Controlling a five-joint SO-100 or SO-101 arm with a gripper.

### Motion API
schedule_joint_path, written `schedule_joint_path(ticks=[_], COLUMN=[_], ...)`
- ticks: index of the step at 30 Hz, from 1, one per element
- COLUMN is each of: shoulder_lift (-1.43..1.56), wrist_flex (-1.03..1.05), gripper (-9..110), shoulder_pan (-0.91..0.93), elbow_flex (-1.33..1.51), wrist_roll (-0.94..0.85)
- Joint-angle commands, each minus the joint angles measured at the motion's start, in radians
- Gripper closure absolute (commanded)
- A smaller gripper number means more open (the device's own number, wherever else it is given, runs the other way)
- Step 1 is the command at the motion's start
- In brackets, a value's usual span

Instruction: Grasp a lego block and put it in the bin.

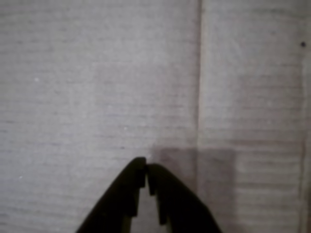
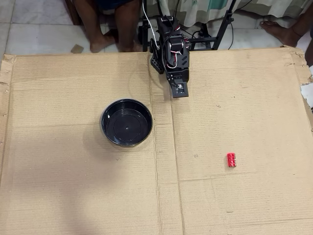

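Cardboard sheet (image 2: 73, 196) carries everything: the tiny red studded plastic brick (image 2: 231, 160) lies toward its right edge, the glossy black round bowl (image 2: 127, 122) left of centre. The gripper (image 1: 146, 167), jaws nearly touching and empty, should open before descending squarely over the brick.

A big sheet of brown cardboard (image 2: 73, 191) is covering the work surface, creased down the middle and torn at its corners. Pale floor tiles (image 2: 34, 29) are showing beyond its far edge. Bare legs (image 2: 105, 24) are standing there, black stand legs (image 2: 222, 27) are splaying nearby, and striped cloth (image 2: 205, 10) is hanging behind.
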Motion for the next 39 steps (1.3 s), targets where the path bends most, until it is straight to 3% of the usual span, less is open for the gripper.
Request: schedule_joint_path(ticks=[1,8,13,18,39], shoulder_lift=[-0.015,-0.017,-0.109,-0.301,-1.246], wrist_flex=[0.038,0.038,0.034,0.021,0.023], gripper=[101,101,90,80,80], shoulder_pan=[0.008,0.008,0.005,0.005,-0.089], elbow_flex=[-0.058,-0.132,-0.222,-0.342,-1.187], wrist_roll=[-0.002,-0.003,-0.002,0.002,0.017])
